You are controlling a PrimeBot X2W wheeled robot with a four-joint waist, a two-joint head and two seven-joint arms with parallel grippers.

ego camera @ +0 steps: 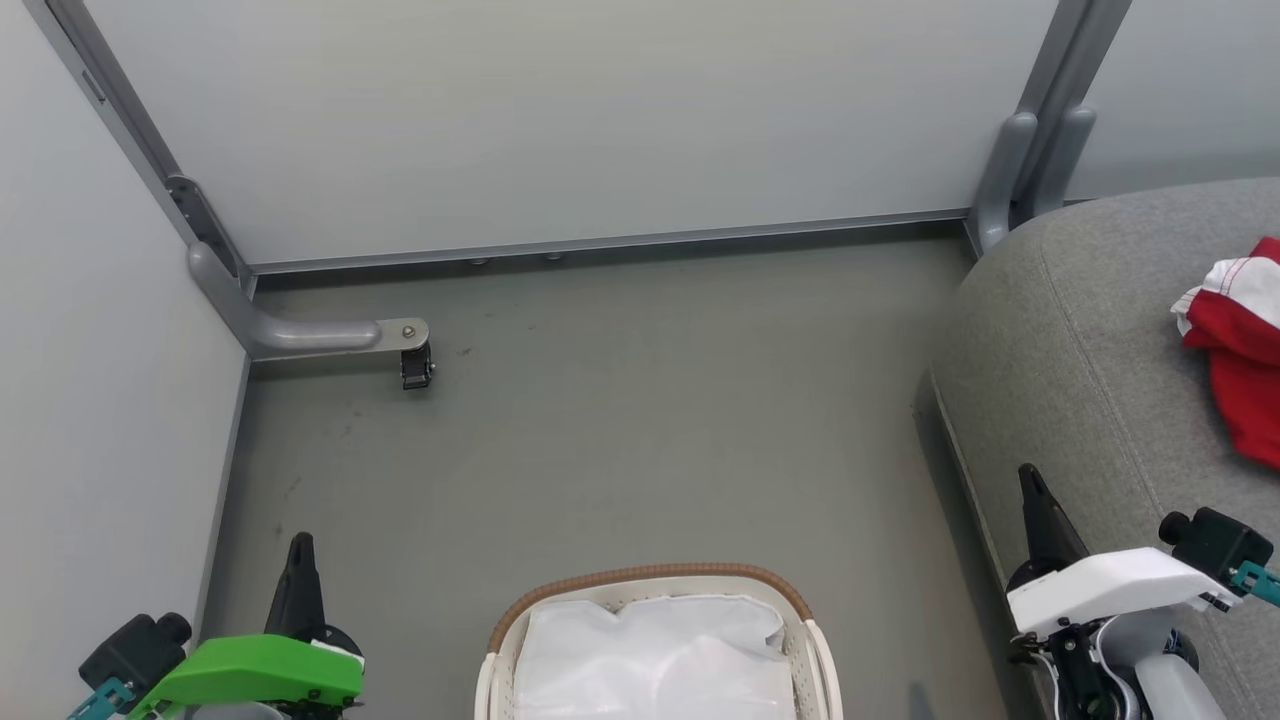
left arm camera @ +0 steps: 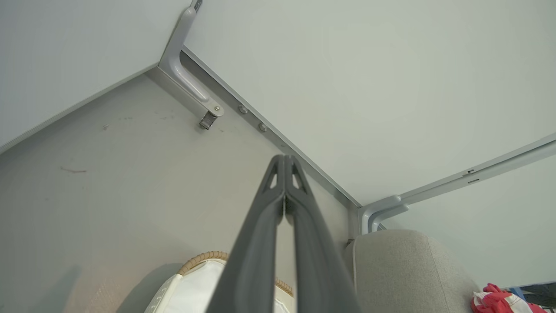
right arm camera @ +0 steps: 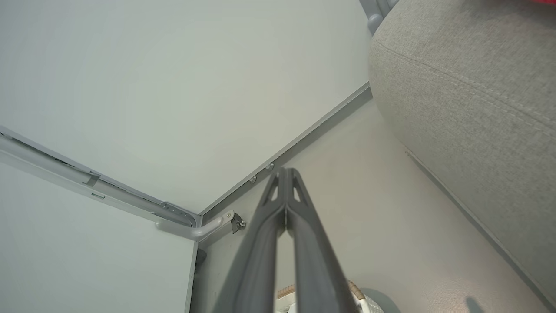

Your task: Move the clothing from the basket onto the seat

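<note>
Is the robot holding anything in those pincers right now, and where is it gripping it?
Nothing. The left gripper and right gripper both have jaws shut and empty; the red clothing lies on the seat.

Left tool point(ego camera: 300, 552), right tool point(ego camera: 1031, 484): closed, empty.

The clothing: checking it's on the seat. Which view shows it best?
Head view: the clothing lies on the seat, red and white, cut off at the right edge. Left wrist view catches a small bunch, lower right; right wrist view barely a red sliver.
</note>
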